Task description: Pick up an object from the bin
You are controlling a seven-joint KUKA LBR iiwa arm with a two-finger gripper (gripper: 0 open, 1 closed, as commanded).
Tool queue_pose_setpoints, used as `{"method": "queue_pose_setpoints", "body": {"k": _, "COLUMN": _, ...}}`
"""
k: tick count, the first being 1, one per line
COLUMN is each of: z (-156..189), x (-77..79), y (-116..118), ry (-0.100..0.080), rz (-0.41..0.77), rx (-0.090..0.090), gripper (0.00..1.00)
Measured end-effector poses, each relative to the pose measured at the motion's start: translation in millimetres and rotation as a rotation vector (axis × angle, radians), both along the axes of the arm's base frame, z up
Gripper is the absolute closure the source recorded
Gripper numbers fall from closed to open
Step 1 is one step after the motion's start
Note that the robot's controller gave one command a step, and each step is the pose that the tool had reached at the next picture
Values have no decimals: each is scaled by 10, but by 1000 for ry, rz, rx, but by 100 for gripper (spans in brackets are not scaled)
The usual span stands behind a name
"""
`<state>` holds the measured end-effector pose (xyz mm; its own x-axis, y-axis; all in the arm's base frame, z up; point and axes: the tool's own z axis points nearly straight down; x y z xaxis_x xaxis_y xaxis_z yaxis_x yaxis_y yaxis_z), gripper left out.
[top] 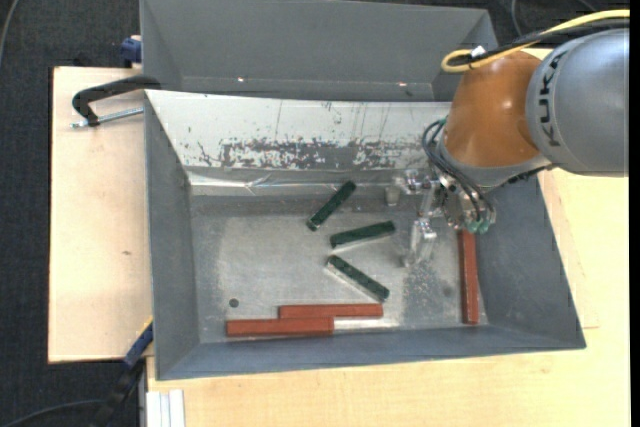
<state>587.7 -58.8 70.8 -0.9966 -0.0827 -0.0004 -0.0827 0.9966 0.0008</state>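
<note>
My gripper (424, 241) hangs low over the right half of the bin floor, with nothing seen in it. Just left of it lies a dark green bar (362, 234), nearly level, its right end close to the gripper. A second green bar (357, 278) lies slanted below and to the left. A third green bar (331, 205) leans diagonally near the back wall. To the gripper's right, a long red bar (468, 277) lies along the right wall, running front to back.
Two red bars (279, 326) (330, 312) lie side by side, staggered, along the front wall. A small dark speck (234, 305) sits on the floor at the front left. The arm's orange cover looms over the back right corner.
</note>
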Motion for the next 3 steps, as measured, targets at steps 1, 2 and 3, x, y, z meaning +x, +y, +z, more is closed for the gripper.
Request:
{"method": "queue_pose_setpoints", "body": {"k": 1, "z": 6, "x": 146, "y": 445, "ry": -7, "rz": 150, "rx": 1, "gripper": 0}}
{"method": "queue_pose_setpoints", "body": {"k": 2, "z": 4, "x": 143, "y": 432, "ry": -6, "rz": 149, "rx": 0, "gripper": 100}}
{"method": "queue_pose_setpoints", "body": {"k": 3, "z": 1310, "x": 0, "y": 490, "ry": -15, "rz": 261, "rx": -2, "gripper": 100}}
